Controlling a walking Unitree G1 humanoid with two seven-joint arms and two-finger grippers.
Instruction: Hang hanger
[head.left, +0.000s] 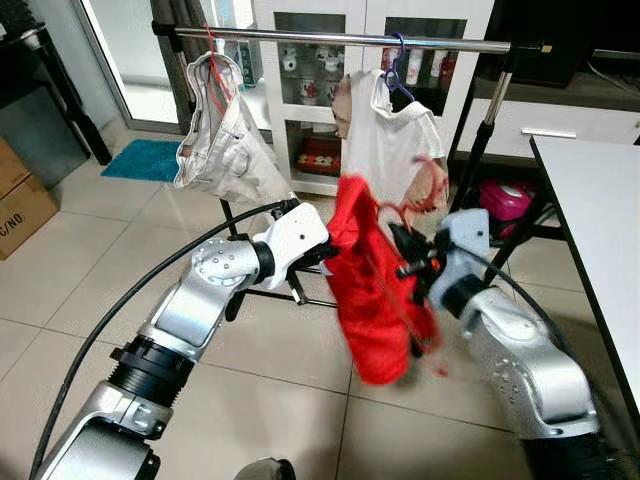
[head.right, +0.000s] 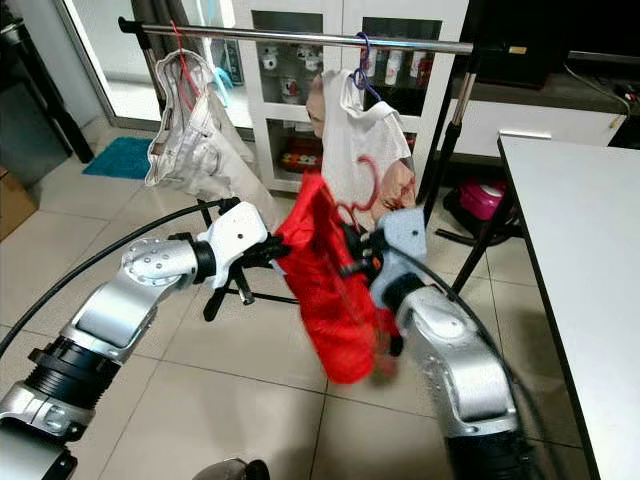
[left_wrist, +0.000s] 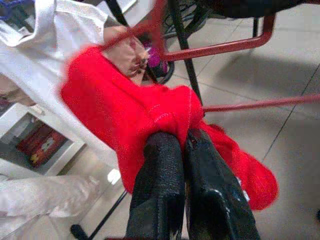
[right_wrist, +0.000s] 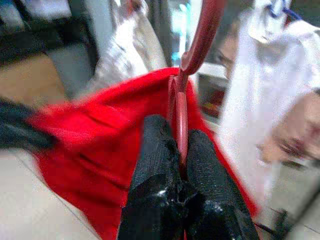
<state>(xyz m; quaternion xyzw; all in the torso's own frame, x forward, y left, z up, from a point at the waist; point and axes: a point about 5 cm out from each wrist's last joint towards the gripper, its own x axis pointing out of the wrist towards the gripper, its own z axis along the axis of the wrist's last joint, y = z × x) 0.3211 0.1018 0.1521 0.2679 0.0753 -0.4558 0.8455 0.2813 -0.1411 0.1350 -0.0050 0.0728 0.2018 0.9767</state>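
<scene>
A red garment (head.left: 375, 290) and a red hanger (right_wrist: 200, 35) are held up between my two arms below the metal clothes rail (head.left: 330, 38). My left gripper (left_wrist: 182, 137) is shut on a bunched edge of the red cloth, at the garment's left side (head.left: 330, 250). My right gripper (right_wrist: 177, 130) is shut on the hanger's neck just under its hook, on the garment's right side (head.left: 405, 262). The hook (head.right: 372, 180) sits well below the rail, in front of a hanging white shirt (head.left: 385, 140).
A pale garment (head.left: 220, 140) hangs on the rail's left end. Behind the rack stands a white glass-door cabinet (head.left: 330, 90). A white table (head.left: 600, 220) runs along my right. A cardboard box (head.left: 20, 200) and a teal mat (head.left: 145, 160) lie on the floor to the left.
</scene>
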